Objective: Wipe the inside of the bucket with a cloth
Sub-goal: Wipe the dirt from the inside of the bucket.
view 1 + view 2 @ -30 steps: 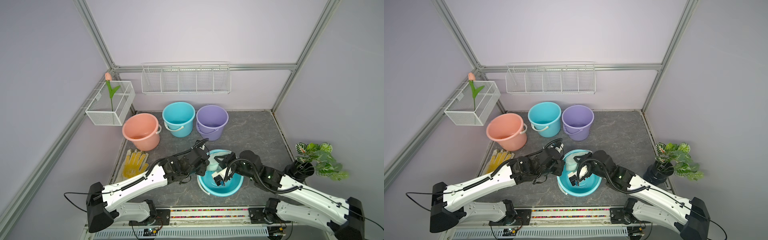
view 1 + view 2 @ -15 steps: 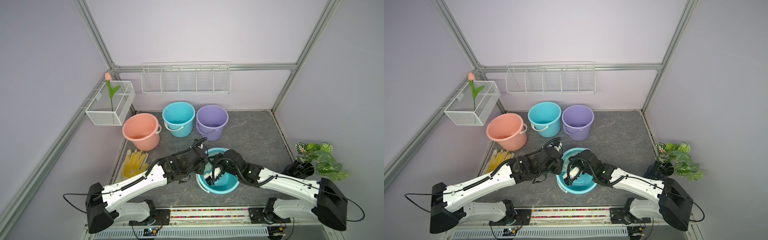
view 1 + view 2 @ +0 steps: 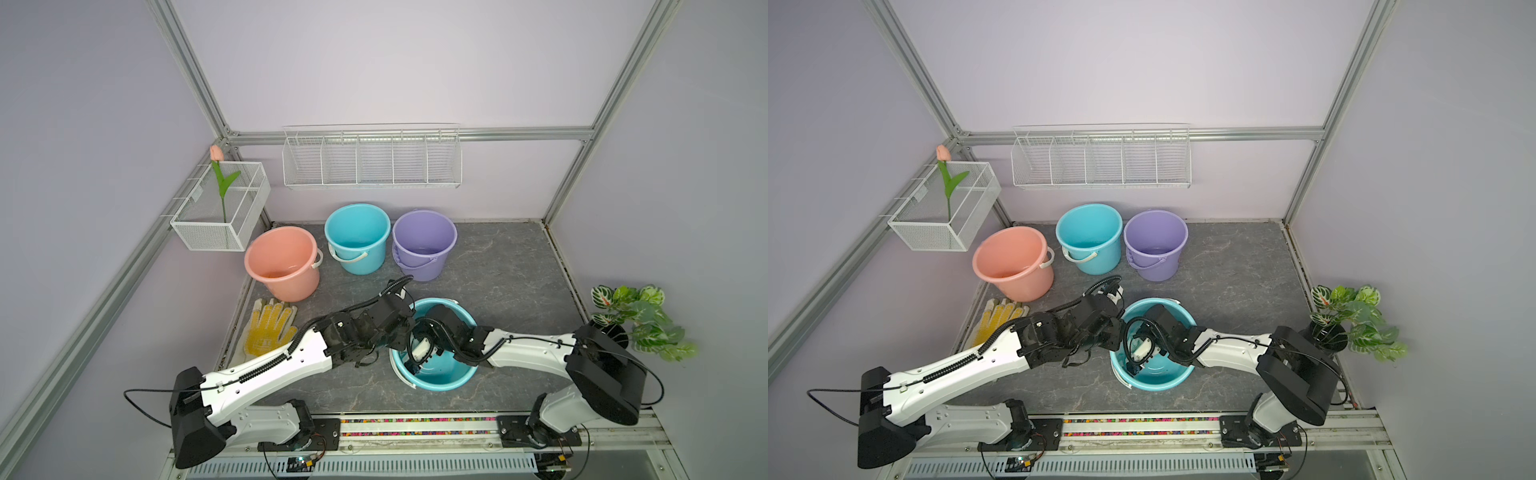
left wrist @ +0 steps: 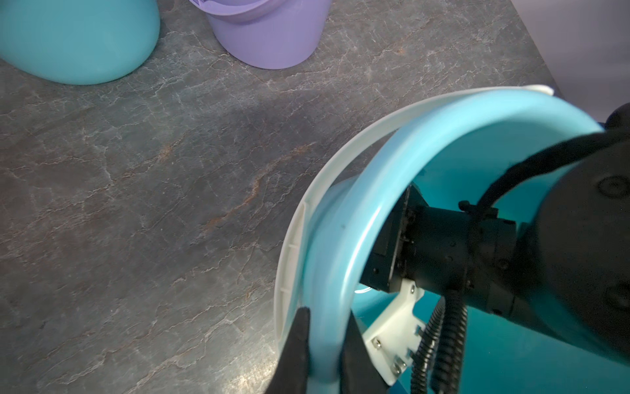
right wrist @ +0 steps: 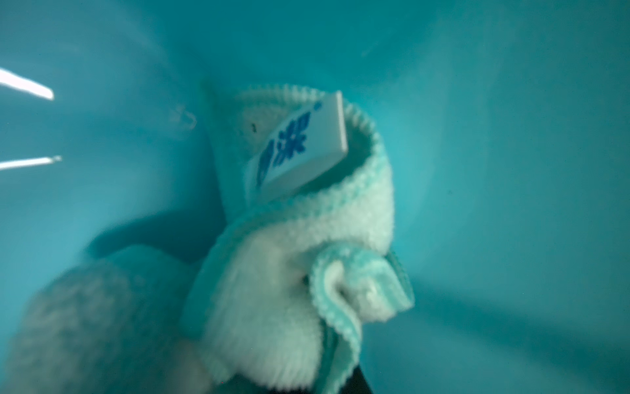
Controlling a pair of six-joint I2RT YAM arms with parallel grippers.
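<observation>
Right wrist view: bunched cloth (image 5: 289, 273) inside bucket (image 5: 511, 153), its near folds blurred.

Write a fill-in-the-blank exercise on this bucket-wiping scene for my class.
1. The left end effector clamps the front bucket by its ____.
2. The cloth carries a small white ____.
3. The dotted glove lies on the robot's ____ side.
Missing words: rim, label, left.

Grey marbled table (image 3: 498, 270). Back edge: pink bucket (image 3: 282, 266), turquoise bucket (image 3: 357, 239), purple bucket (image 3: 424, 245). Left edge: glove (image 3: 270, 328). Front centre: tilted bucket (image 3: 442, 372).
</observation>
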